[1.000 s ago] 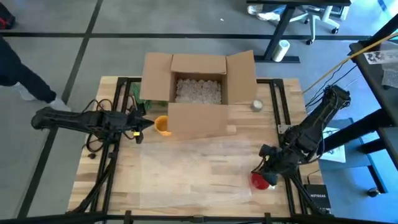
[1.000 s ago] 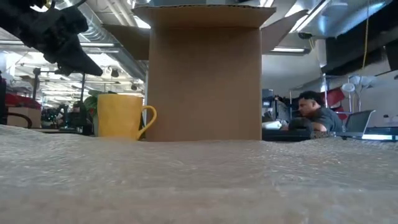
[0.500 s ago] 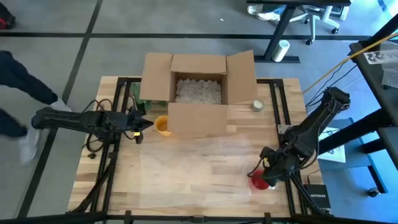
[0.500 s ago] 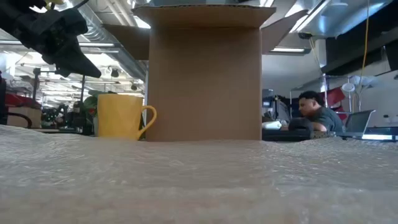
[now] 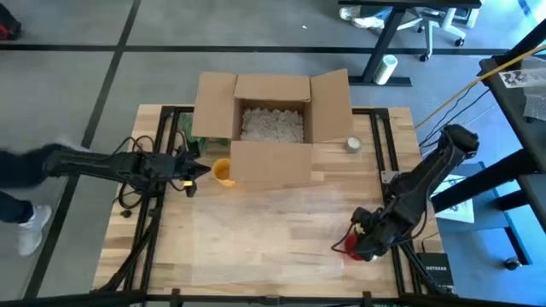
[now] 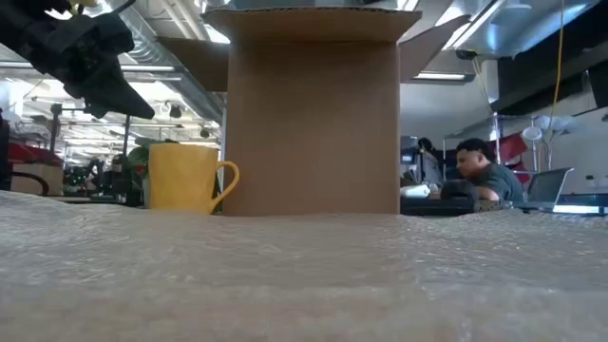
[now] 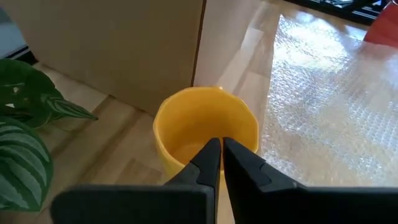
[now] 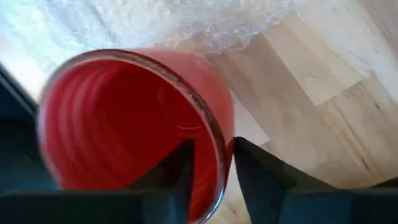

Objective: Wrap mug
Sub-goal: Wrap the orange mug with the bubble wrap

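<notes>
At table's right edge, right gripper (image 8: 211, 168) pinches red mug (image 8: 124, 118) wall.

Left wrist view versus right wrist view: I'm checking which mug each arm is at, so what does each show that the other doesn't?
Only the left wrist view shows the yellow mug standing upright beside the box, a plant, and the left gripper shut just above the mug's rim. Only the right wrist view shows the red mug up close, tilted, with the right gripper clamped on its rim, one finger inside and one outside. Both show the bubble wrap on the wooden table.
</notes>
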Controlling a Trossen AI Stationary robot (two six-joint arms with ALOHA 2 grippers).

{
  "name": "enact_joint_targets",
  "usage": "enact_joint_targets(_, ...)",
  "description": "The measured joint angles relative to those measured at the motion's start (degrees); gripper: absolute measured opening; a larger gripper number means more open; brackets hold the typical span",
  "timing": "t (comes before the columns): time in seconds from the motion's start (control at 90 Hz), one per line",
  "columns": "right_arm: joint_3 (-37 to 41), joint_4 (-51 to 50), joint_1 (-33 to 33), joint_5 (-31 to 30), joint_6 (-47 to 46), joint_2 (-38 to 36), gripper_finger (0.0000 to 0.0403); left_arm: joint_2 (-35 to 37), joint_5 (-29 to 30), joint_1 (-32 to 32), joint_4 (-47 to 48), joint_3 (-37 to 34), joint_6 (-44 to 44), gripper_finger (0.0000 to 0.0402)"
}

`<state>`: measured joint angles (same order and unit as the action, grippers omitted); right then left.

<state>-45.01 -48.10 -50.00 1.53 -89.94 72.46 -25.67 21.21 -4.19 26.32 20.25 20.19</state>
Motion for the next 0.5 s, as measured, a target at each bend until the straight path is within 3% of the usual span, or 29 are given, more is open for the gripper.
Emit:
enact_joint_targets(0.133,0.1,1.2,0.0,-1.1,0.7,0.2,0.0010,0.0,0.0,0.0,0.1,0.0,2.3,0.0000)
enact_joint_targets(0.5,-0.6,-0.1,0.0,-3.9,1.3,-0.2,0.0004,0.0,0.0,0.0,0.1,0.0,3.4,0.0000)
